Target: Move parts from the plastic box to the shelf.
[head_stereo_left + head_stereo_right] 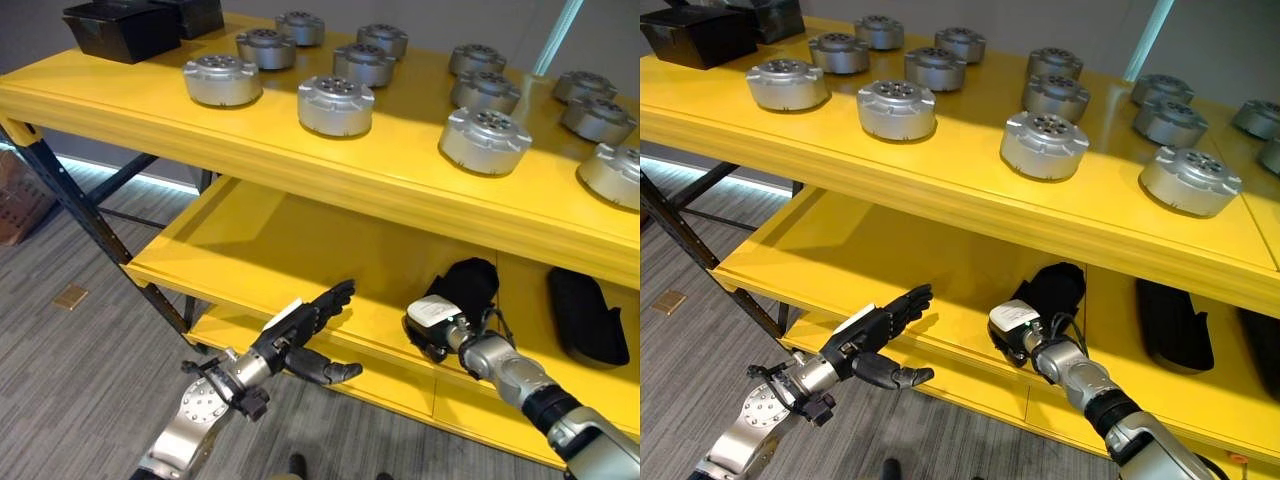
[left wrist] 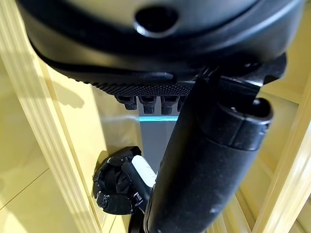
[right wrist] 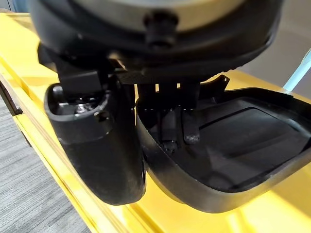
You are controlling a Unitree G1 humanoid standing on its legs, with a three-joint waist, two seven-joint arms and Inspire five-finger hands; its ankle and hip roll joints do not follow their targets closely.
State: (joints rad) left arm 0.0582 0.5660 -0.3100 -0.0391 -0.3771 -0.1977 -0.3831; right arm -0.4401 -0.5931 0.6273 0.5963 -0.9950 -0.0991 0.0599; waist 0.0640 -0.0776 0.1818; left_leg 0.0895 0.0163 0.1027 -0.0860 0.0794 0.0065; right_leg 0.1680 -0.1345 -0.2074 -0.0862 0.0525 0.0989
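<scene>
Left eye view: silver parts [image 1: 335, 104] sit in rows on the top shelf [image 1: 300, 165], placed clear of its edge; the left hand [image 1: 300, 335] hovers below, fingers straight and empty. Right wrist view: the right hand [image 3: 121, 121] pinches the rim of a black tray [image 3: 233, 160] on the lower shelf, probably to drag it out.

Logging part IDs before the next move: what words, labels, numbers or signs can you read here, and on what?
None can be read.
Round silver metal parts on the yellow shelf: no print shows.
Black plastic boxes: no label shows.
White patch on the right hand: too blurred to read.
White cover on the left hand: blank as far as it shows.
</scene>
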